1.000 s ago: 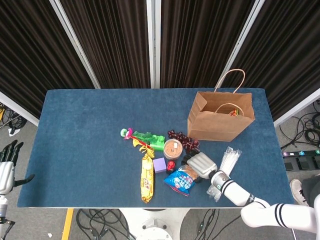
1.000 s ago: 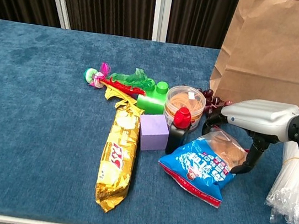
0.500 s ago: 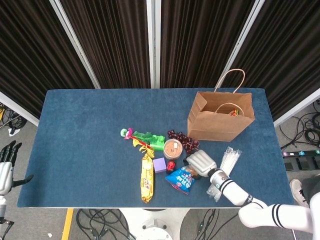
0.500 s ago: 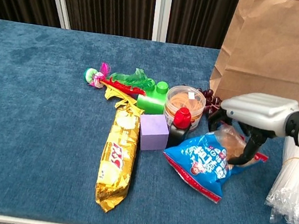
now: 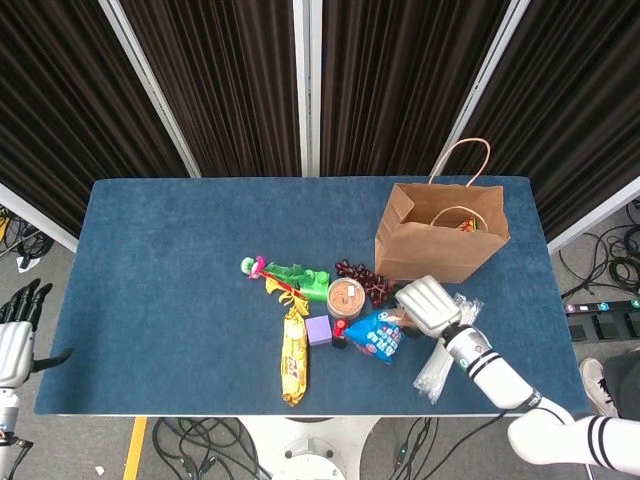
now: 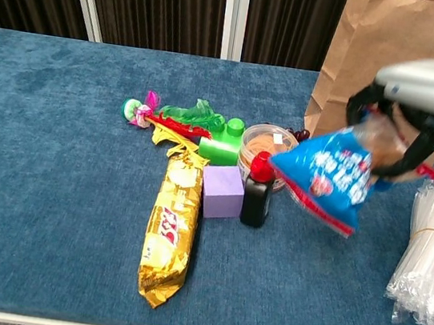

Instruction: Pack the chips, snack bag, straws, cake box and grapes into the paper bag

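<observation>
The right hand point(image 6: 421, 94) has its fingers point(image 6: 417, 150) clamped on the upper end of the blue snack bag point(image 6: 329, 178), which hangs clear of the surface point(image 6: 52, 188), its long axis sloping down toward the left. The paper bag point(image 5: 441, 232) stands just behind and above it, mouth open upward, so the snack bag probably has to rise and go back over the brown rim before release. The left hand point(image 5: 15, 335) sits off the far left edge, fingers apart and holding nothing, well away. Straws point(image 6: 427, 249) lie to the right; chips point(image 6: 171, 229) lie to the left.
</observation>
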